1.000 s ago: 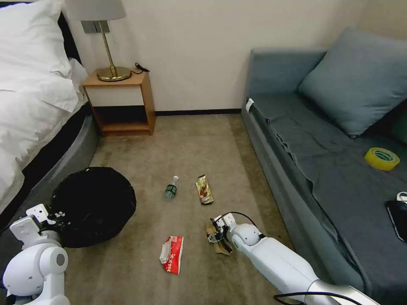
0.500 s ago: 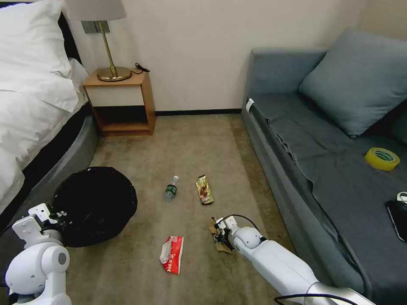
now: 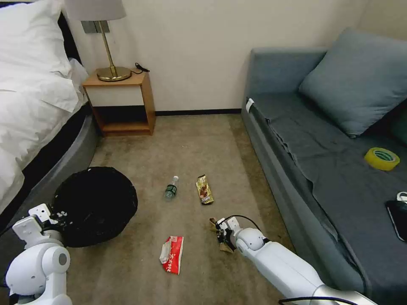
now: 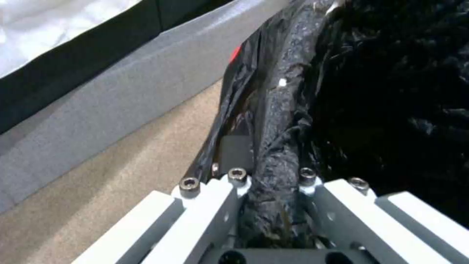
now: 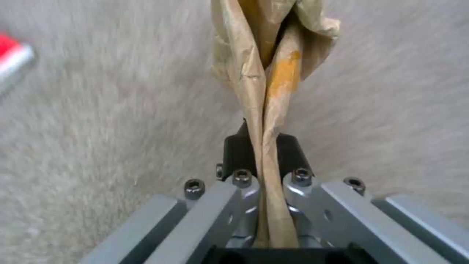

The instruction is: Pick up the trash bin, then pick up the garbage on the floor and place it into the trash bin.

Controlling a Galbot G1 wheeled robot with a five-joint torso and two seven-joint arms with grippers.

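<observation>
From my head view, my left claw (image 3: 54, 217) sat low at my left, pinched onto the near rim of the trash bin (image 3: 95, 205), which stood beside the bed (image 3: 29, 106). My right claw (image 3: 221, 233) reached down to the carpet near the sofa (image 3: 322, 169), closed on the tan crumpled paper (image 3: 223, 245). The rest of the garbage lay apart from it on the floor: the red-white packet (image 3: 171, 254) just to its left, the gold-brown wrapper (image 3: 204, 189) and the small clear bottle (image 3: 171, 187) farther ahead, side by side.

In my left wrist view, the left claw (image 4: 270, 176) was narrow, the bin's (image 4: 391, 91) bag-wrapped rim squeezed between its fingers (image 4: 234, 154), the bed's grey base alongside.

In my right wrist view, the right claw (image 5: 268, 161) was nearly closed, the paper (image 5: 266, 73) clamped between the fingers (image 5: 237, 150) and sticking out beyond them over the carpet; the red-white packet (image 5: 12, 60) showed at the edge.
</observation>
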